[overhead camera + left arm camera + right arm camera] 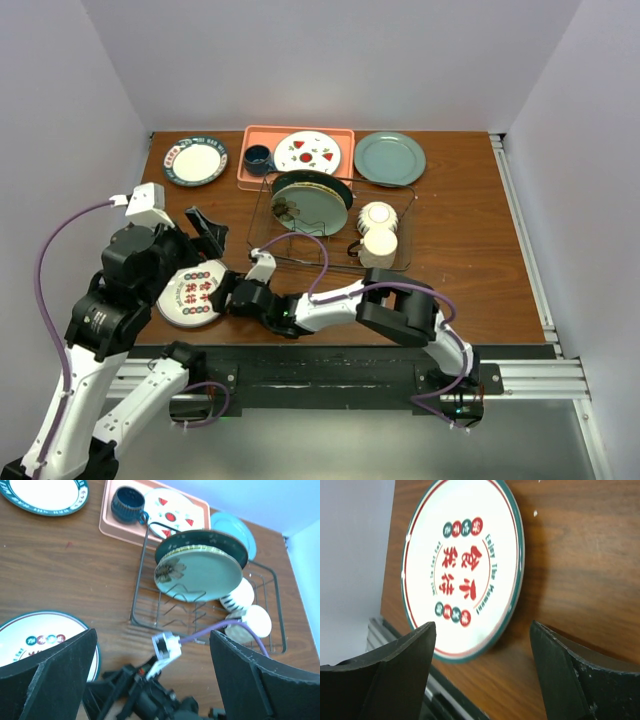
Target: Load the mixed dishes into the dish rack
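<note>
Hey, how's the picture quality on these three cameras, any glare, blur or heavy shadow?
Top external: even soft light, sharp, faint shadows only. Left wrist: dish rack sharp, left fingers dark and soft-edged, top right corner washed out. Right wrist: red-lettered plate legible, dark shadow on the wood to its right, right fingers nearly black.
</note>
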### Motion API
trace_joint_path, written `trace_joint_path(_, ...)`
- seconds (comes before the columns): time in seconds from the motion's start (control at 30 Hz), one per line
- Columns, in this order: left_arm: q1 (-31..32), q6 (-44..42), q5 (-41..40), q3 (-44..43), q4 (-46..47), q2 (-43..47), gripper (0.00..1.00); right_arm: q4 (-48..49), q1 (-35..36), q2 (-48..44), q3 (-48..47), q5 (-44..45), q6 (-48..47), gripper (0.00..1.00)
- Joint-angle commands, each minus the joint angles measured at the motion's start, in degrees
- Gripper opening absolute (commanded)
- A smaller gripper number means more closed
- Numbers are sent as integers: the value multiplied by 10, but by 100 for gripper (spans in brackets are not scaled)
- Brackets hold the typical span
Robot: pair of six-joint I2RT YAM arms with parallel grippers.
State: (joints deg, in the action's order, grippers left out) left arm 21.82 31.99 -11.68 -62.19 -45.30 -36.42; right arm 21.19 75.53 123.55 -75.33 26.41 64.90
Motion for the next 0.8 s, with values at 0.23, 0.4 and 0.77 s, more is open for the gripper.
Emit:
trace_joint_path(0.23, 0, -29, 39, 0, -34, 21, 100, -91, 2, 76, -125, 99, 47, 68)
trace_joint_path(0.4, 0, -22, 44, 3, -37, 27, 100, -179, 1, 98, -168, 116, 58, 50)
trace_joint_path(0.77, 0, -13, 46, 10, -48, 36, 100, -235, 1, 29, -99, 178, 67, 0)
